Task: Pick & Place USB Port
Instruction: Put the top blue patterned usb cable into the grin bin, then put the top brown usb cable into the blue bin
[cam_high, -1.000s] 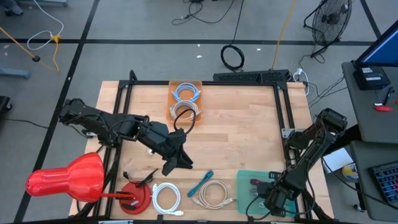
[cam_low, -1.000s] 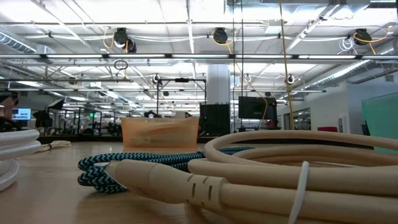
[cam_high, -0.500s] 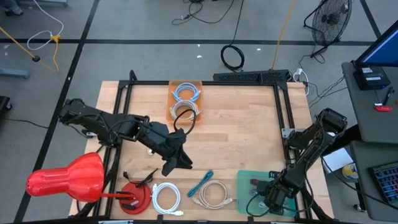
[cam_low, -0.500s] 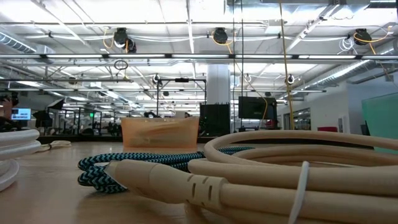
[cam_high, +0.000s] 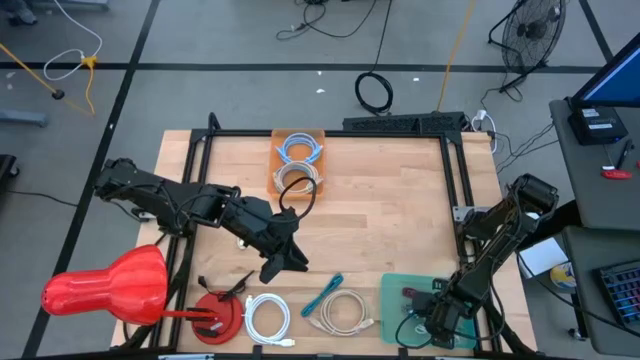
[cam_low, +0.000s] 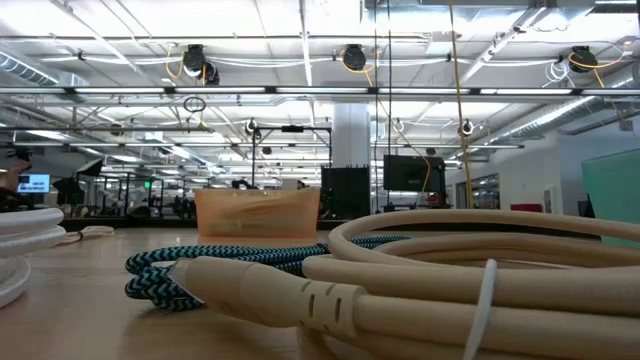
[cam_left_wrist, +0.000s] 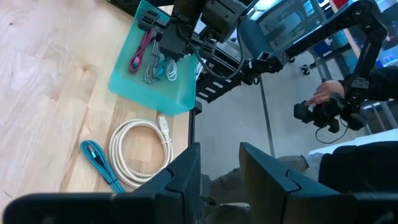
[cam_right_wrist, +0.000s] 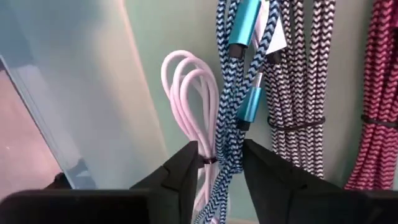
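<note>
In the teal tray (cam_right_wrist: 87, 93), pale cable (cam_right_wrist: 189, 93) between right gripper (cam_right_wrist: 217, 162), perhaps touching

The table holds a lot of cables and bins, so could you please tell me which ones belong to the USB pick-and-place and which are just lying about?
In the job:
- teal bin with bundled cables
- right end effector, over that bin
- beige cable
- white cable
- teal cable

Lying about:
- orange bin
- red object
- left end effector, waiting at mid-table

My wooden table (cam_high: 380, 220) carries an orange bin (cam_high: 299, 158) up top, cable coils (cam_high: 342, 312) and a teal tray (cam_high: 392, 300) along the bottom.
</note>
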